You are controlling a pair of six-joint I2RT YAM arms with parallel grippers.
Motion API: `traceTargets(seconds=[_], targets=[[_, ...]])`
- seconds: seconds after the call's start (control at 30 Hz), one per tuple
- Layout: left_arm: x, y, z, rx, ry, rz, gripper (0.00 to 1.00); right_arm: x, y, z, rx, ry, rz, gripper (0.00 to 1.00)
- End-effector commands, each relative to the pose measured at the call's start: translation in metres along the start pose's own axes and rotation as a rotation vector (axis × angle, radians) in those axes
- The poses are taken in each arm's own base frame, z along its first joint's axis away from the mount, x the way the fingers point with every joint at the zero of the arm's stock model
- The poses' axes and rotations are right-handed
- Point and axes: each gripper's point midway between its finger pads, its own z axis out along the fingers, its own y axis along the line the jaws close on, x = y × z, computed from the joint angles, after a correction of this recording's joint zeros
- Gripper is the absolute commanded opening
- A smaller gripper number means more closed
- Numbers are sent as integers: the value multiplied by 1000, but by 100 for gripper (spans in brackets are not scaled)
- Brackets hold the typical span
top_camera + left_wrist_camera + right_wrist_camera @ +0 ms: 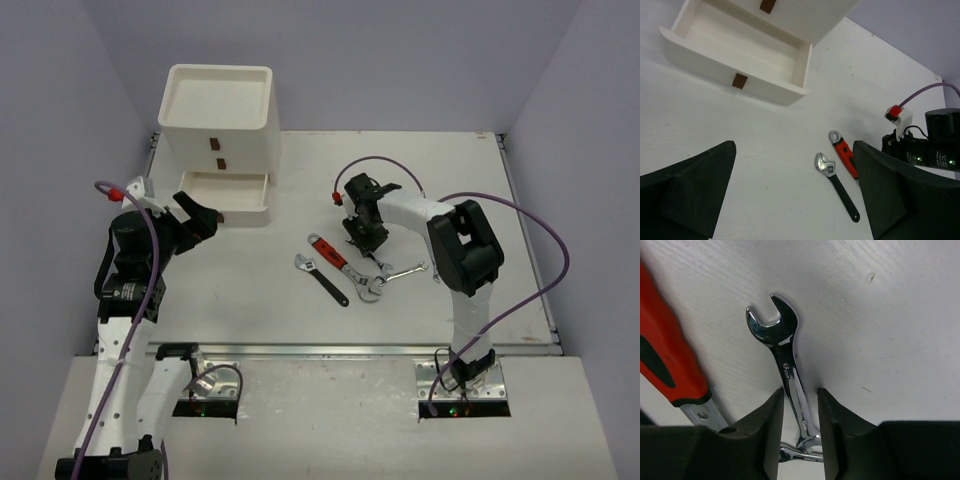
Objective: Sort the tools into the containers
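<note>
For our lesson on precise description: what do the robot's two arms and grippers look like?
The left arm and right arm have white links and bulky black joint housings. The left gripper and right gripper are black, with blunt wedge-shaped fingers. A purple cable loops along each arm, ending in a red connector.
</note>
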Motion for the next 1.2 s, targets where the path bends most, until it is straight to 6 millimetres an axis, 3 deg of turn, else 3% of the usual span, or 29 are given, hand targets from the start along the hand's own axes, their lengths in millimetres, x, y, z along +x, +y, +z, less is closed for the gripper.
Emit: traceTargets(seconds=[0.0, 0.07, 0.17, 0.2, 0.33, 0.57, 0.73, 1.03, 1.1, 1.17], targets=[[13, 2, 4, 29, 28, 44, 100, 35, 0, 28, 2, 141, -15, 29], [17, 6, 8, 17, 41, 43, 100, 37, 1, 31, -4, 155, -18, 23], [19, 6, 9, 21, 51, 42, 100, 35, -7, 31, 41, 157, -17, 2], [19, 5, 9, 26, 49, 43, 100, 34, -10, 30, 59, 153, -12, 0], [21, 4, 8, 38, 43, 41, 100, 20, -15, 18, 95, 86, 18, 0], [22, -1, 6, 71, 44, 40, 100, 4, -22, -21, 145, -61, 85, 0], [37, -15, 11, 168, 83, -27, 100, -1, -21, -36, 142, -123, 115, 0], [91, -47, 25, 457, 175, -206, 100, -18, -16, -66, 113, -248, 125, 0], [96, -68, 23, 571, 148, -219, 100, -21, -10, -76, 95, -278, 120, 0], [112, -76, 22, 616, 167, -266, 100, -25, 0, -87, 69, -311, 104, 0]])
